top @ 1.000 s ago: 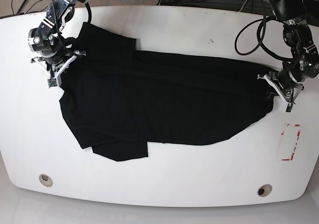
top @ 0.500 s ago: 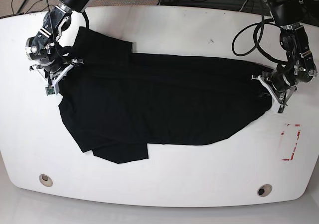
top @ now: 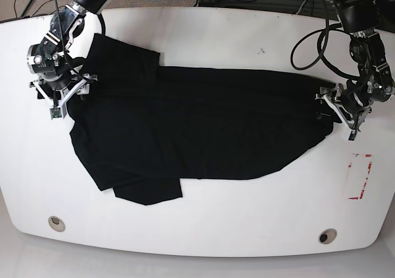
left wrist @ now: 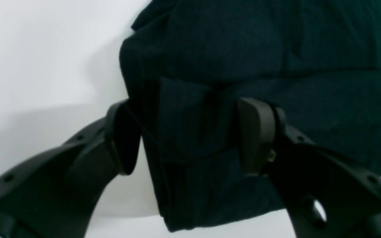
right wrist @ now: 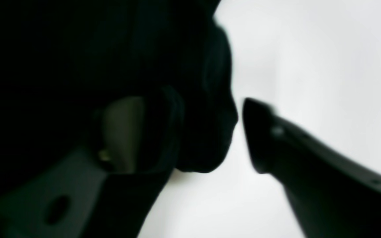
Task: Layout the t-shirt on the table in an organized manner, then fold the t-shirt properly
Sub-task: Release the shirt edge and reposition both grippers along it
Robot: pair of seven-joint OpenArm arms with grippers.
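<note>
Left fingers point(left wrist: 255, 135): spread apart, with a fold of the black t-shirt point(top: 197, 130) sitting between them. The pads do not squeeze it.
Right fingers point(right wrist: 260, 135): spread apart too. A dark lump of shirt edge sits between them. This picture is blurry, so I cannot tell if one finger touches the cloth.
Left gripper point(top: 336, 110): low at the shirt's edge on the right side of the base view, open around the cloth.
Right gripper point(top: 62, 96): low at the shirt's edge on the left side of the base view, open.
T-shirt: lying stretched out wide across the middle of the table point(top: 203, 228), between the two grippers. A flap sticks out at the near left corner.
Table: white and shiny.
Red mark point(top: 359, 176): a small red box shape near the right edge, apart from the shirt.
Round holes point(top: 57, 223): two at the near edge, one on each side.
</note>
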